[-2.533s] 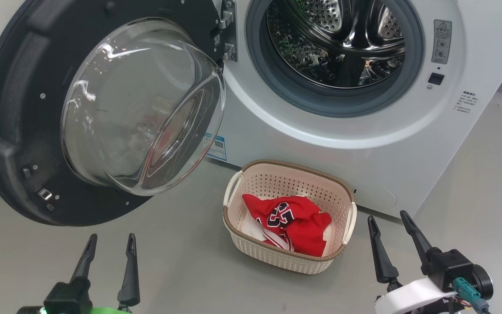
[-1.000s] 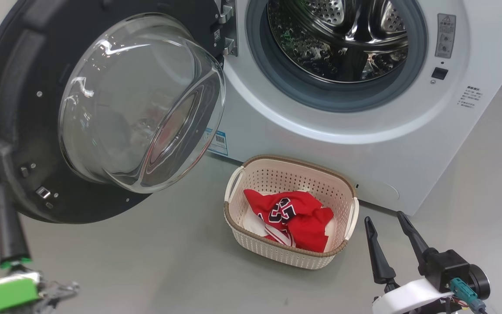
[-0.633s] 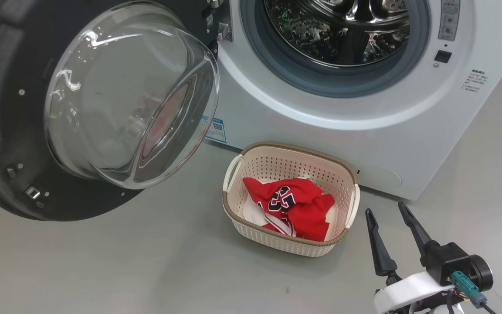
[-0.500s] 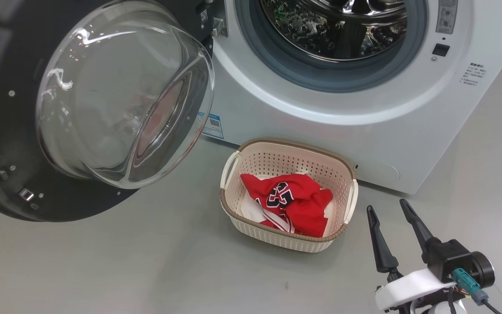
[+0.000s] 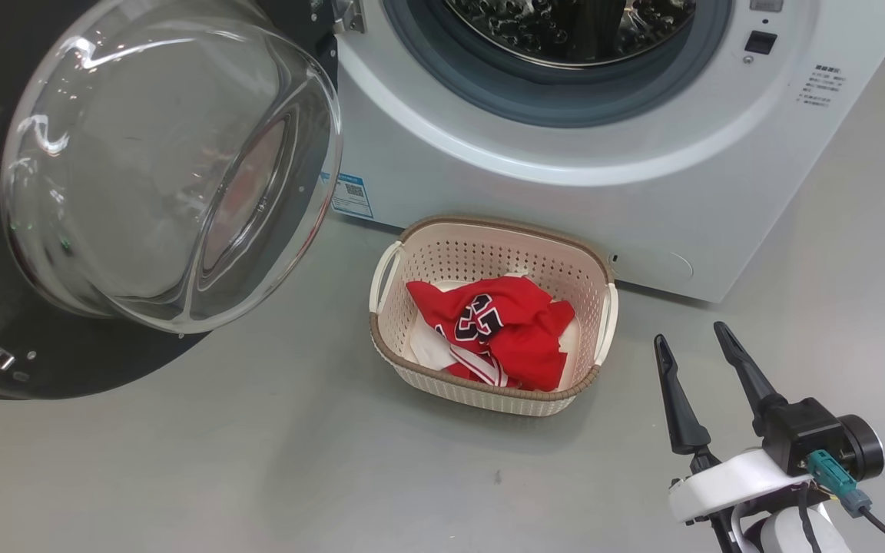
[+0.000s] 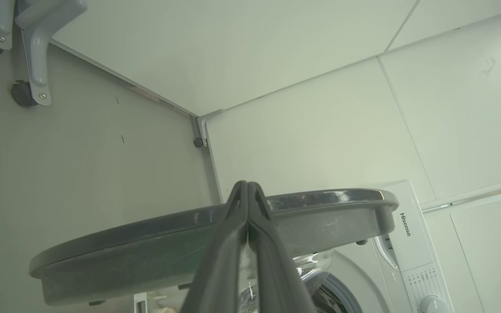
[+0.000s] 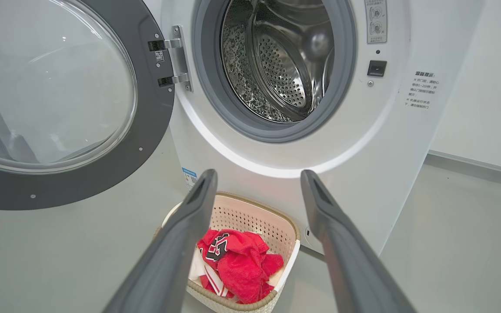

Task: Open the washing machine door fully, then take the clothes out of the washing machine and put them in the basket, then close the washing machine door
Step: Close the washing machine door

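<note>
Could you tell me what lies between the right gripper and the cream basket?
In the head view, only bare grey floor separates the right gripper from the cream perforated plastic basket with brown rim.

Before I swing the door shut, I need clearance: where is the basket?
In the head view, the basket sits on the floor just in front of the washing machine, below its opening and right of the open door.
</note>
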Tool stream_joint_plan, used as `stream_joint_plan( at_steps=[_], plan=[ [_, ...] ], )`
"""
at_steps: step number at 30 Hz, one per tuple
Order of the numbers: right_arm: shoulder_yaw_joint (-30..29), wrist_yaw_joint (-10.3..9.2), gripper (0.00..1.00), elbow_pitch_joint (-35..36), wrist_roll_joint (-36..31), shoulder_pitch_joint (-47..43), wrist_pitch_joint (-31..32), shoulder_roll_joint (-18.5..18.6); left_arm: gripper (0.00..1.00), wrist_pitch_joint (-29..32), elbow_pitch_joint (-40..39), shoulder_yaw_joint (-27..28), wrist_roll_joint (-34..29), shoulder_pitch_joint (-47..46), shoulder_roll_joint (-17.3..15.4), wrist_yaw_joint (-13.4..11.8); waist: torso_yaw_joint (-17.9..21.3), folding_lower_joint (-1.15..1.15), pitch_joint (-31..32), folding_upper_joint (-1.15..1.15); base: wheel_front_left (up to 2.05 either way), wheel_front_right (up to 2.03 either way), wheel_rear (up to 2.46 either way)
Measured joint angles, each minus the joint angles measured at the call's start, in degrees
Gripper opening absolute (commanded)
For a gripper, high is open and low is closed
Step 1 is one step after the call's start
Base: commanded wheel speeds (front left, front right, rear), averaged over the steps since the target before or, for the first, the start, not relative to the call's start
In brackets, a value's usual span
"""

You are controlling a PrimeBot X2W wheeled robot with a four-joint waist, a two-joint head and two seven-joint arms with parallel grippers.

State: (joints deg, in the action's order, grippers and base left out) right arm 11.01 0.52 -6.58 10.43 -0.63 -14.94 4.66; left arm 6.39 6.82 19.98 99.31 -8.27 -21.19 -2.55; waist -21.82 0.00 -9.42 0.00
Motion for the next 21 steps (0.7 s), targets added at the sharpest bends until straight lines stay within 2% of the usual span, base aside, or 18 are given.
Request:
stream_joint_plan(
  at_steps=[11, 21],
  plan=[
    [-0.69, 0.08, 1.00, 0.04, 0.00, 1.05, 0.00, 0.78, 0.00, 2.43, 5.73, 0.10, 1.09, -4.88, -1.35, -0.07, 1.40, 0.00, -1.94, 0.00, 0.00, 0.00, 0.00],
    [-0.75, 0.08, 1.00, 0.03, 0.00, 1.38, 0.00, 0.86, 0.00, 5.43, 9.11, -1.60, 1.94, -6.44, -2.26, 1.90, 1.49, 0.00, -2.36, 0.00, 0.00, 0.00, 0.00]
  ],
)
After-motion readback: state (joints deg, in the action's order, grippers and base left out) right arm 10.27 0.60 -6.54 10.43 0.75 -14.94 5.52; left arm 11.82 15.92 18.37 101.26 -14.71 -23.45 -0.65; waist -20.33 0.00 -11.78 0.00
